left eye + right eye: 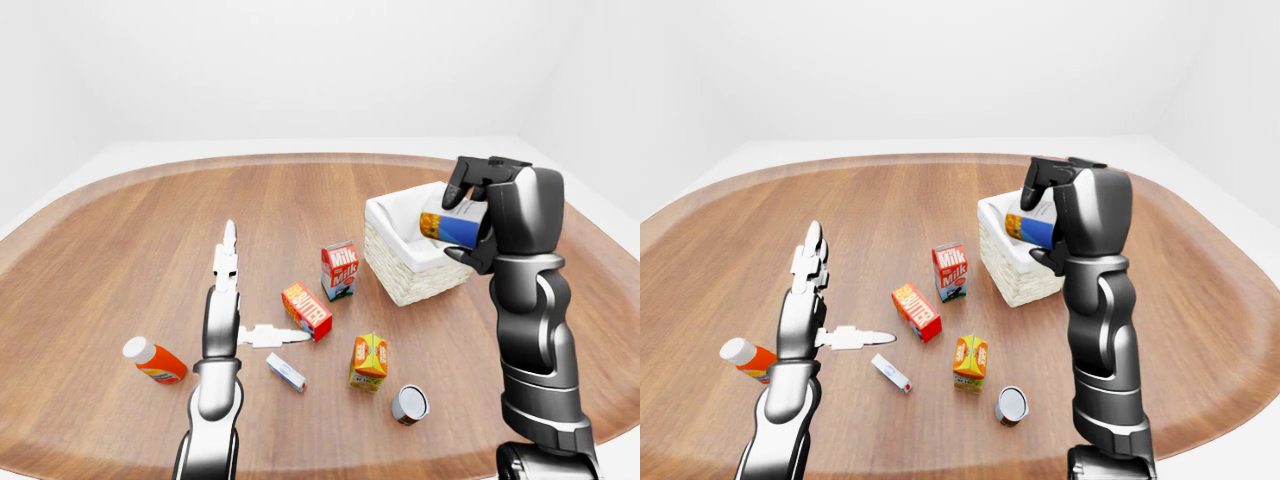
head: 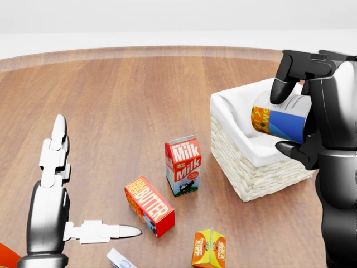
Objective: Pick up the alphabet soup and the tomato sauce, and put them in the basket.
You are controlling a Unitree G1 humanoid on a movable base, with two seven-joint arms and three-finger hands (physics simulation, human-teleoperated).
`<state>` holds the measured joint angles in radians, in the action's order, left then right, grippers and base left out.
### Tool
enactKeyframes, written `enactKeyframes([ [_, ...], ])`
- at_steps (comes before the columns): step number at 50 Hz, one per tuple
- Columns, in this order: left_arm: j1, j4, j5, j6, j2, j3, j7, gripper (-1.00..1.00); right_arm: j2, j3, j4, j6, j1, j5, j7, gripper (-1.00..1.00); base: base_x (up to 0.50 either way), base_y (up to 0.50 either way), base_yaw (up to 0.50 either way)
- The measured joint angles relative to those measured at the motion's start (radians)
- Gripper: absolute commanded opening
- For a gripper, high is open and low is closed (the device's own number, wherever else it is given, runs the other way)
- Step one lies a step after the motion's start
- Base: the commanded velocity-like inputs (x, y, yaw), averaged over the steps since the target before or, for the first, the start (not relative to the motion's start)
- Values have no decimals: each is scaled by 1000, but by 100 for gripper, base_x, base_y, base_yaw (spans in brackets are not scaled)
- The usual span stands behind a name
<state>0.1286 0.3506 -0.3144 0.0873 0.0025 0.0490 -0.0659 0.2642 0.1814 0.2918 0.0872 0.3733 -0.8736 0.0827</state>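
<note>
Wooden surface (image 2: 122, 95), oval, carries all items. Right hand (image 2: 290, 111) has its fingers closed round the soup can (image 2: 279, 118), which lies tilted on its side in the grip, above the basket (image 2: 251, 167) opening at the basket's right side in the head view. Basket is white-lined wicker and sits toward the right edge of the surface. Left hand (image 2: 61, 184) is spread, fingers straight, thumb out to the side, holding nothing, raised over the left part of the surface.

Second can (image 1: 410, 404) stands near the bottom edge of the surface in the left-eye view, well apart from the basket. Milk carton (image 2: 183, 165) stands upright just left of the basket. Butter box (image 2: 149, 205) lies below it. Orange carton (image 2: 208, 248) sits near the second can. Red bottle (image 1: 153, 360) lies near the left edge.
</note>
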Motion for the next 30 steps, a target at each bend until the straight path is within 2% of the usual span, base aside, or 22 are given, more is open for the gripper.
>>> enactKeyframes([
  [30, 4, 2, 0, 0, 0, 3, 2, 100, 62, -84, -567, 0, 275, -136, 206, -100, 0, 0, 0],
])
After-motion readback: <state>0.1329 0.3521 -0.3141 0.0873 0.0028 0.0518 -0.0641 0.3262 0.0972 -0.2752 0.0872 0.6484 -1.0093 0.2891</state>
